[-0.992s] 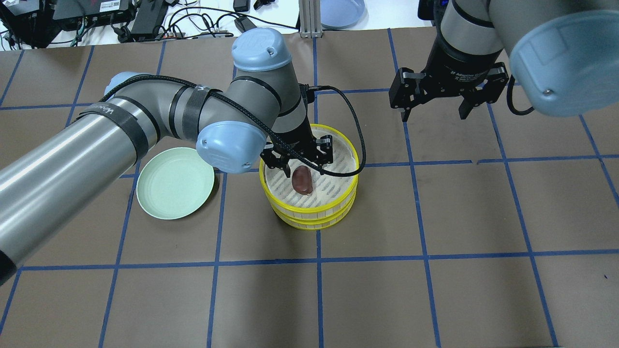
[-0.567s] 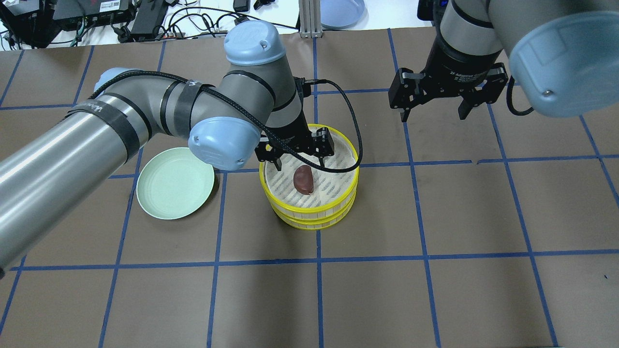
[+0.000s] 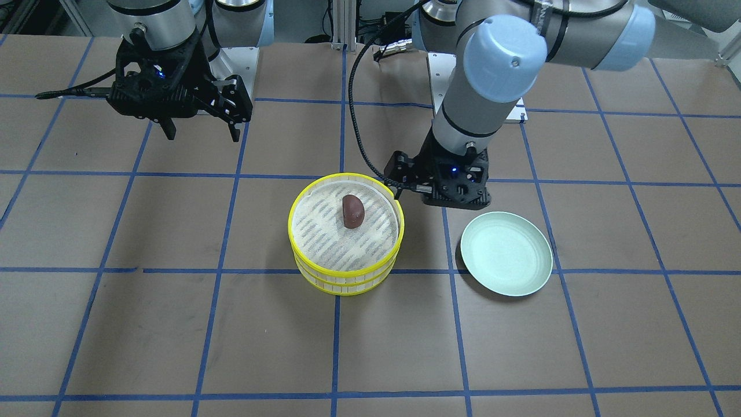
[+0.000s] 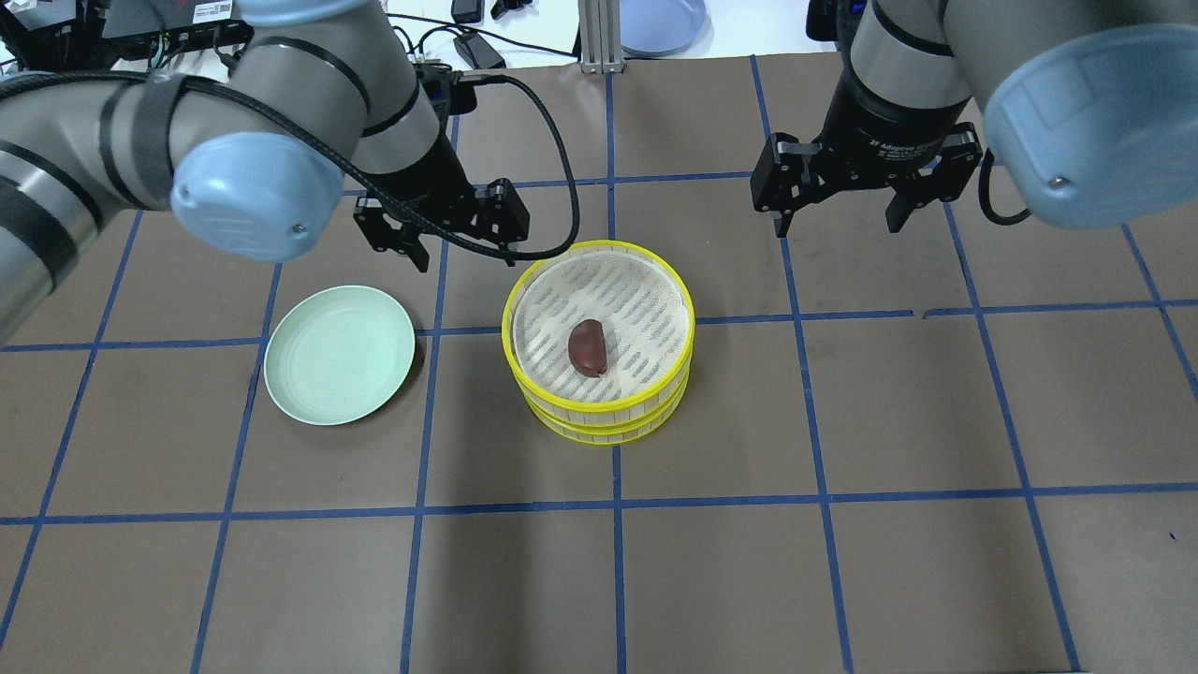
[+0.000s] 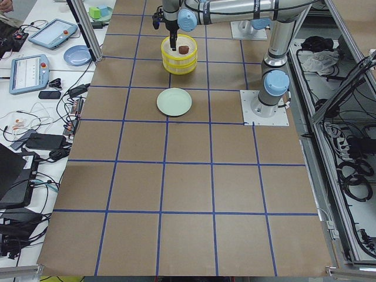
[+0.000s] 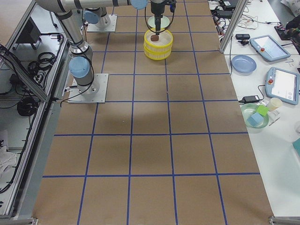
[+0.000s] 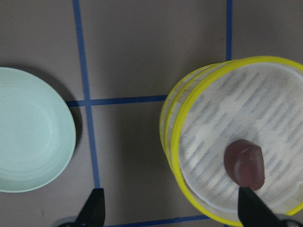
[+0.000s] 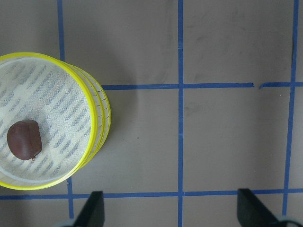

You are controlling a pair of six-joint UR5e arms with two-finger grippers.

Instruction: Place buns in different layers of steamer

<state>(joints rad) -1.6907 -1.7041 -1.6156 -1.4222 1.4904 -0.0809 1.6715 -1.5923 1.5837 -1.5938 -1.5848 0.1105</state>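
Two yellow-rimmed steamer trays (image 4: 655, 398) stand stacked near the table's middle. They also show in the front view (image 3: 341, 277). The dark reddish-brown bun (image 4: 588, 347) lies on the top tray's mesh, and shows in the front view (image 3: 352, 211) and both wrist views (image 7: 245, 163) (image 8: 24, 139). The cream-white bun is hidden. My left gripper (image 4: 465, 255) is open and empty, hovering behind and left of the stack, between it and the pale green plate (image 4: 339, 354). My right gripper (image 4: 840, 227) is open and empty, raised behind and right of the stack.
The pale green plate (image 3: 505, 253) lies empty left of the stack. A blue plate (image 4: 660, 23), cables and devices sit beyond the table's far edge. Blue tape lines grid the brown tabletop.
My left gripper has pulled back from over the top tray, up and to the left. The brown bun stays on the top tray. The right arm has not moved.
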